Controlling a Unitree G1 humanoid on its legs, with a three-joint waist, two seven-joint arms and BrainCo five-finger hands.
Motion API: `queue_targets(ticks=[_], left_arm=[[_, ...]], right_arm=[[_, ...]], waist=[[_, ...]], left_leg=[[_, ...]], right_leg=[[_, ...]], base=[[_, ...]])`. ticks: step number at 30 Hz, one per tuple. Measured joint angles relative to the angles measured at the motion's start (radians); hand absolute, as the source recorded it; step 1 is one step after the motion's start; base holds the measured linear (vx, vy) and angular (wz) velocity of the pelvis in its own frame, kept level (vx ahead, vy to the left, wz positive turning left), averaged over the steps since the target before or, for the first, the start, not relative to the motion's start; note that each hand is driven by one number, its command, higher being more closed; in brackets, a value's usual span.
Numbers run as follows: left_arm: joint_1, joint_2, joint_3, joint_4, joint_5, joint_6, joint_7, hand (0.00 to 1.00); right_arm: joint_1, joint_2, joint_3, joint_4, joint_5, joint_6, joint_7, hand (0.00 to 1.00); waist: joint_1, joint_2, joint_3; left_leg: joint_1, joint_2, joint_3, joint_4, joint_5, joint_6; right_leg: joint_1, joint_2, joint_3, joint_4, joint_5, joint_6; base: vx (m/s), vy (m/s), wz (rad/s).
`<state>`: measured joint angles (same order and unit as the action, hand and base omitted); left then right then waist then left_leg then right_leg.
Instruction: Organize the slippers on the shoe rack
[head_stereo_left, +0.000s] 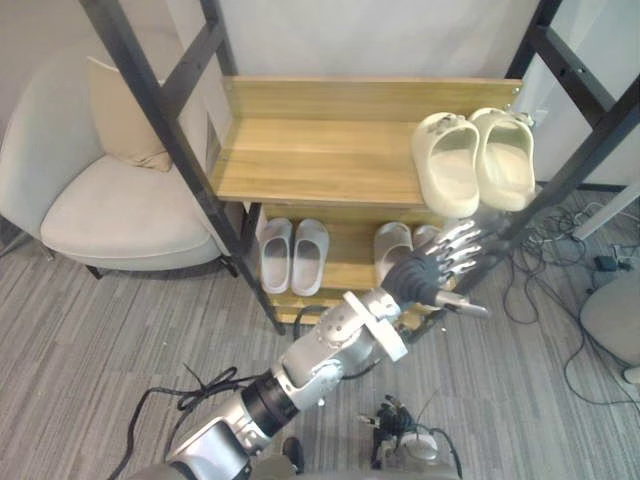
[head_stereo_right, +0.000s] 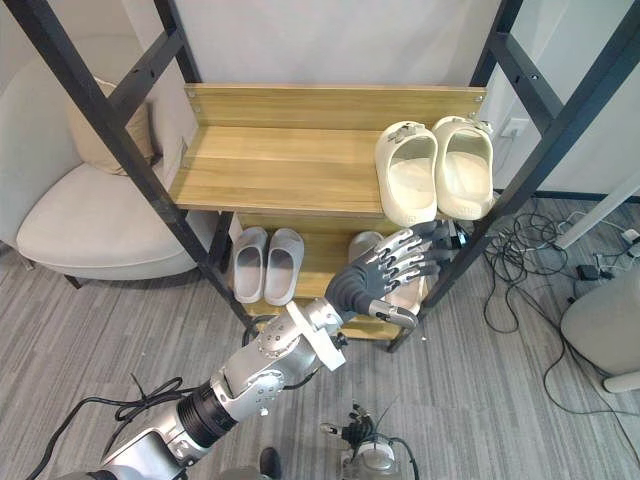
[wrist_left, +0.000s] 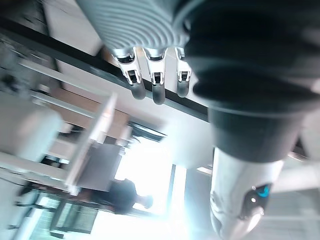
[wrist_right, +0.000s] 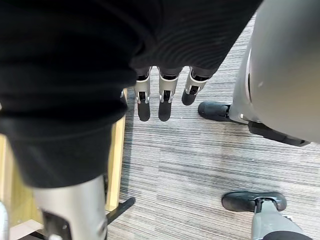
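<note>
Our left hand (head_stereo_left: 428, 275) hangs loose, holding nothing, just above the pale grey foam slippers (head_stereo_left: 392, 242) on the wooden lower shelf (head_stereo_left: 345, 265) of the black-framed shoe rack (head_stereo_left: 152, 100). Looks like the withdrawing step. Next we'd move the empty hand away from the rack.

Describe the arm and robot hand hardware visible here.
Left arm: silver-grey segmented shells, black joint band, pale flange at the wrist. Left robot hand: dark ribbed cover over back and wrist, silver fingers with dark tips. Right robot hand: same ribbed cover and fingers.
</note>
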<state>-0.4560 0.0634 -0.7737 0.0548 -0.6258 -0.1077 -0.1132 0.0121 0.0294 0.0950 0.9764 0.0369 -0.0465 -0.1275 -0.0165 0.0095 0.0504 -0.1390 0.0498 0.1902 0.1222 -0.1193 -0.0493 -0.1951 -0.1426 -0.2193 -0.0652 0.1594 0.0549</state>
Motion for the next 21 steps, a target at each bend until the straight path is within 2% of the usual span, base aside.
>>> queue_targets(ticks=[3,6,9,15,21], left_arm=[[-0.004,-0.001,-0.003,0.036,0.042,0.005,0.002,0.00],[-0.033,-0.007,-0.009,0.083,0.080,0.006,0.016,0.00],[-0.076,-0.012,-0.012,0.111,0.108,0.006,0.034,0.00],[-0.188,-0.086,-0.009,0.174,0.167,0.004,0.090,0.00],[-0.230,-0.131,-0.009,0.218,0.204,0.003,0.097,0.00]], right_arm=[[-0.002,-0.011,-0.001,-0.003,-0.002,0.000,0.000,0.00],[-0.002,-0.012,-0.012,-0.019,-0.037,-0.001,-0.002,0.00],[-0.001,-0.011,-0.015,-0.022,-0.037,-0.001,-0.003,0.00],[0.032,-0.006,-0.048,-0.088,-0.037,-0.001,-0.010,0.00],[0.058,-0.002,-0.073,-0.136,-0.037,-0.001,-0.010,0.00]], waist=[[-0.005,0.000,0.000],[-0.033,-0.002,0.001],[-0.034,-0.004,0.002],[-0.038,-0.008,0.004],[-0.043,-0.011,0.006]], left_leg=[[-0.004,-0.001,0.022,-0.002,0.000,0.000],[-0.020,-0.002,0.025,0.000,0.000,0.000],[-0.023,-0.001,0.039,-0.001,-0.001,0.000],[-0.034,-0.001,0.058,0.001,-0.004,0.004],[-0.033,0.002,0.079,0.004,-0.013,0.005]], right_leg=[[-0.018,0.000,0.017,-0.003,0.008,0.001],[-0.031,0.001,0.019,-0.006,0.015,0.002],[-0.040,0.001,0.029,-0.006,0.017,0.001],[-0.066,0.001,0.048,0.006,0.017,0.001],[-0.076,0.003,0.066,0.008,0.017,0.002]], base=[[-0.02,0.014,-0.23],[0.00,0.006,-0.02],[-0.01,0.018,-0.10],[-0.02,0.018,-0.09],[-0.03,0.018,-0.10]])
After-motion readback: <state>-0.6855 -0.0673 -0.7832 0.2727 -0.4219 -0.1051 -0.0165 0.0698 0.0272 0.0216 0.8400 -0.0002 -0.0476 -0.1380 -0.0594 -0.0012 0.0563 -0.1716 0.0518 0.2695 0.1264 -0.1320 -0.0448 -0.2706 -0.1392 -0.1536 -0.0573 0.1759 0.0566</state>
